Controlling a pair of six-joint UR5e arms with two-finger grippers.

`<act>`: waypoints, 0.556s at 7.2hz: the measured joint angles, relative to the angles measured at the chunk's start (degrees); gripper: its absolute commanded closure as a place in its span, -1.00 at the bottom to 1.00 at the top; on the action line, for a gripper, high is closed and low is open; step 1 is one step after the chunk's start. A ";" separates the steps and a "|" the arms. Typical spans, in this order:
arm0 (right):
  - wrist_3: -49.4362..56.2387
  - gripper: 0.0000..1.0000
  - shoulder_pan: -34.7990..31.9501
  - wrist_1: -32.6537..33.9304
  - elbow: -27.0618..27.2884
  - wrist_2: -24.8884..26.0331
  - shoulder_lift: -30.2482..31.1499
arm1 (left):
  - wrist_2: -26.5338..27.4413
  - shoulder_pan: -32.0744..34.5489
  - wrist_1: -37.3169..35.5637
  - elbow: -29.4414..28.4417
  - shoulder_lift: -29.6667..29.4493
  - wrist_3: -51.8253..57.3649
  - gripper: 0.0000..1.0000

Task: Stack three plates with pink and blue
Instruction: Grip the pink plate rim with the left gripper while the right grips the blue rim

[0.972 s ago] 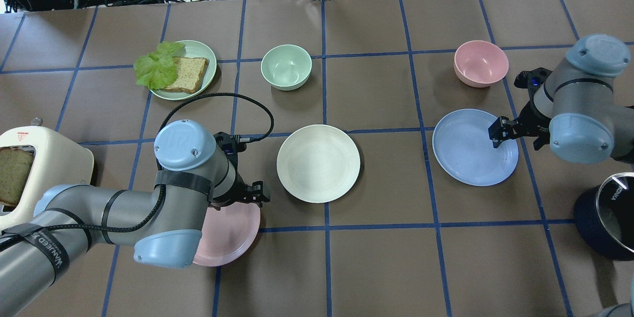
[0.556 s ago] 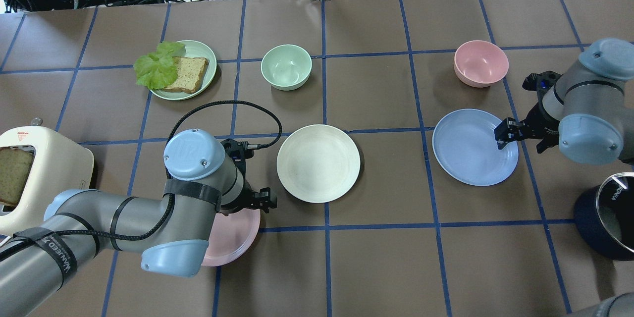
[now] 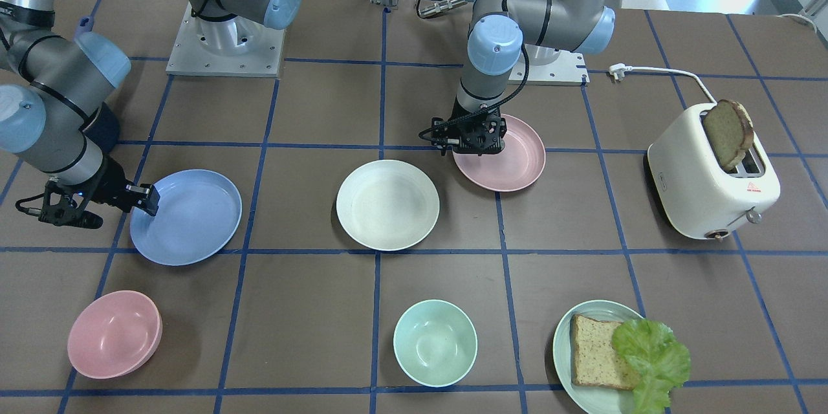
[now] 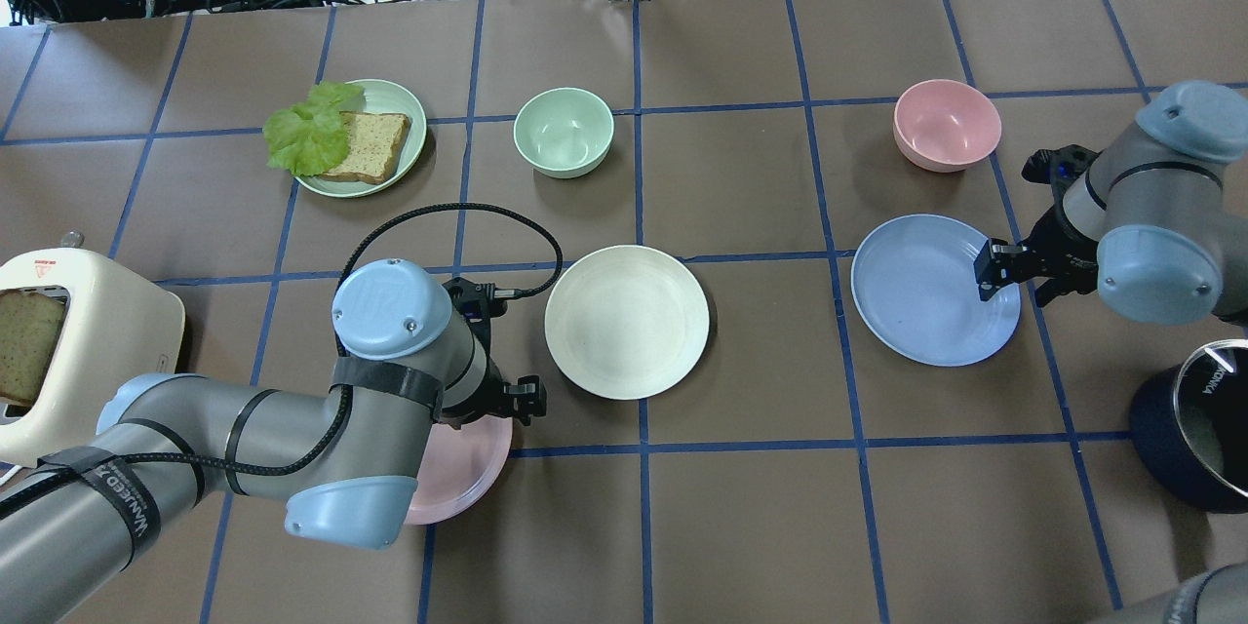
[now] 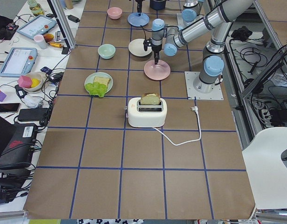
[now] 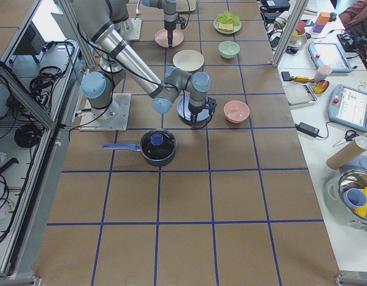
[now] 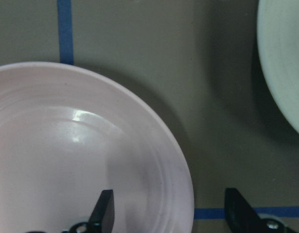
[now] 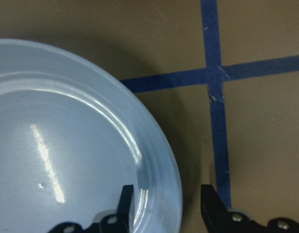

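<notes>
Pink plate (image 7: 67,145), its rim straddled by the spread left end effector (image 7: 168,191).

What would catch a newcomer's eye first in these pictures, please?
Each arm is poised at a plate: the left gripper straddles the rim of the pale pink plate, the right gripper that of the light blue plate, both open. Between them lies the cream-white plate. Bread stands in the toaster at the robot's left.
</notes>
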State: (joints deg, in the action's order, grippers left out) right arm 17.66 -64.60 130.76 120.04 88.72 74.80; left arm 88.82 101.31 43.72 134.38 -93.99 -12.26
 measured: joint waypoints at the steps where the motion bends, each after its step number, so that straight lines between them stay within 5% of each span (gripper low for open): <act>1: -0.09 0.31 0.00 -0.58 0.03 -0.02 0.02 | 0.02 0.13 -0.20 0.00 -0.39 0.04 0.32; 3: -0.15 0.65 0.00 -1.33 -0.01 -0.12 0.14 | 0.04 0.19 -0.49 0.00 -0.99 0.17 0.76; 4: -0.21 0.88 0.00 -1.47 0.04 -0.17 0.20 | 0.04 0.20 -0.87 -0.04 -1.22 0.30 0.79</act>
State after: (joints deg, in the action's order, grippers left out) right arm 17.46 -64.60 129.29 120.08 88.55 75.00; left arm 88.86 101.51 42.85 134.34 -95.21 -11.96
